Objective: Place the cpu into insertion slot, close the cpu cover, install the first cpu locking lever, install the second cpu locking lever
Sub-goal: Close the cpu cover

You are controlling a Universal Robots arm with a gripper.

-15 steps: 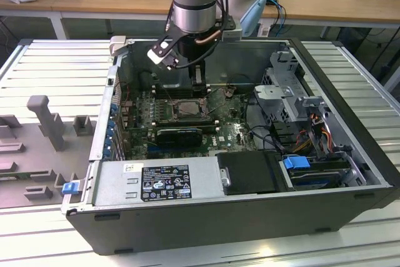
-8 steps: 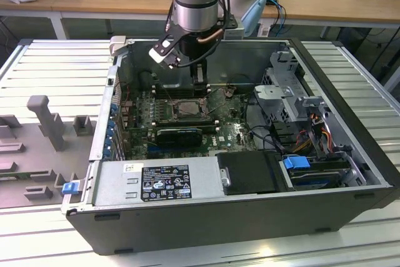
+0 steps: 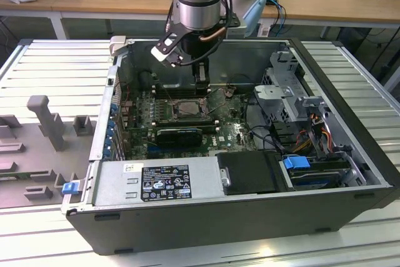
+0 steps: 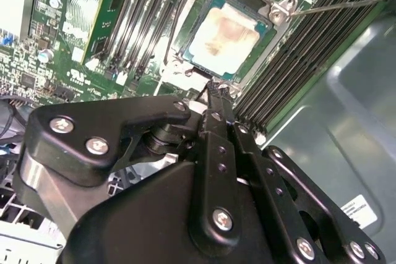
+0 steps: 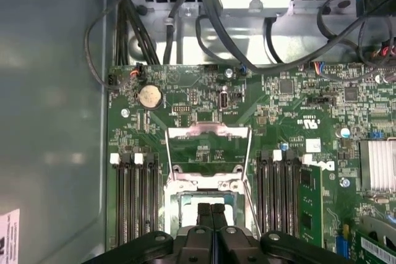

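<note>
The cpu [image 4: 223,36], a pale silver square with a brownish smear on its face, lies inside the insertion slot [image 4: 272,13]. In the first wrist view its pale face [image 5: 187,213] shows beside my fingertips. The cpu cover [image 5: 207,131], a thin silvery frame with a cut-out centre, is swung open away from the slot. A thin wire lever [image 4: 340,5] sticks out from one corner. My gripper [image 4: 218,88] is shut, nothing between its fingers, its tip just over the slot's edge. In the exterior view my gripper [image 3: 200,87] hangs right above the insertion slot [image 3: 186,108].
Black memory slots [image 5: 136,196] flank the socket on both sides. A long black card [image 3: 178,134] lies in front of it, and a power supply [image 3: 156,182] beyond that. Cables and a drive cage [image 3: 284,95] fill the exterior view's right. The case wall [image 4: 346,109] is close by.
</note>
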